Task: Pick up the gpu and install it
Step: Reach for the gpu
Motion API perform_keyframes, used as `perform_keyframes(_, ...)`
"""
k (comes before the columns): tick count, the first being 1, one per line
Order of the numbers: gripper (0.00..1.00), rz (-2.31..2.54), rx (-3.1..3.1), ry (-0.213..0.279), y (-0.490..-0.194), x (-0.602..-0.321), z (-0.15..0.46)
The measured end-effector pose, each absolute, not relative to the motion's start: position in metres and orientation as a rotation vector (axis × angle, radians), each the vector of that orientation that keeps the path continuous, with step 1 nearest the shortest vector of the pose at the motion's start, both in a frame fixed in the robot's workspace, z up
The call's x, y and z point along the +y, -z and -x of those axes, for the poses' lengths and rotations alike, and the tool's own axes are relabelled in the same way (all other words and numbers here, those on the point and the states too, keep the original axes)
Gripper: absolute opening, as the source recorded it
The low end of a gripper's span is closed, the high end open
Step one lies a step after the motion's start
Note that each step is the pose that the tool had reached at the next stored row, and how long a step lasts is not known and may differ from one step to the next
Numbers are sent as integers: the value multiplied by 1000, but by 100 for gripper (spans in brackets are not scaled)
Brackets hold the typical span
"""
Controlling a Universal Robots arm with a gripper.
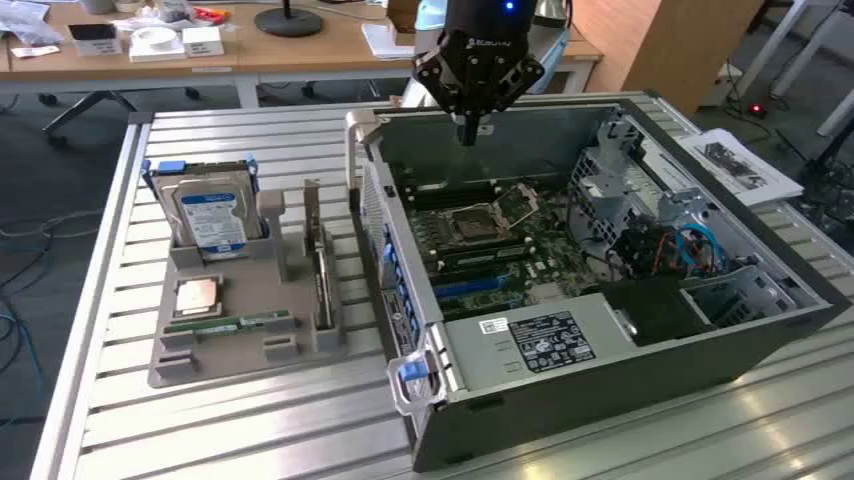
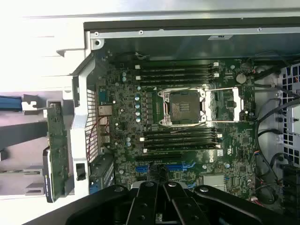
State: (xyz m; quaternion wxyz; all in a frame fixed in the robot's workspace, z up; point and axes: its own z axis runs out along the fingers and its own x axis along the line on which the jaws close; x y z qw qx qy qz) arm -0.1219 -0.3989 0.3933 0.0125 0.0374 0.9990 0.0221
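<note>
Along the exterior view's left, the slatted table (image 1: 100, 400) has a bare strip before the grey tray (image 1: 174, 372). On the tray a hard drive (image 1: 211, 218) stands upright at the far end, with a chip (image 1: 198, 296) and a memory stick (image 1: 243, 324) lying flat nearer me.

The graphics card (image 1: 320, 270) stands on its long edge in a slot on the tray's right side. Only a narrow gap of table lies between it and the wall of the computer case (image 1: 601, 370). It is a thin, dark card, seen almost edge on. From the wrist view its board (image 2: 57, 150) looks greenish with a dark end.

The case lies open, with free room above the circuit board (image 1: 494, 250) and cables crowding its right side. The gripper (image 1: 467, 128) hangs over the case's far part, its fingers pressed together on nothing, well apart from the card.
</note>
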Motion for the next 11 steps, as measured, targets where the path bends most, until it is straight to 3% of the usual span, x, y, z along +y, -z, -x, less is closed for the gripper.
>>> perform_keyframes(11,11,-117,3114,-69,-393,-399,122)
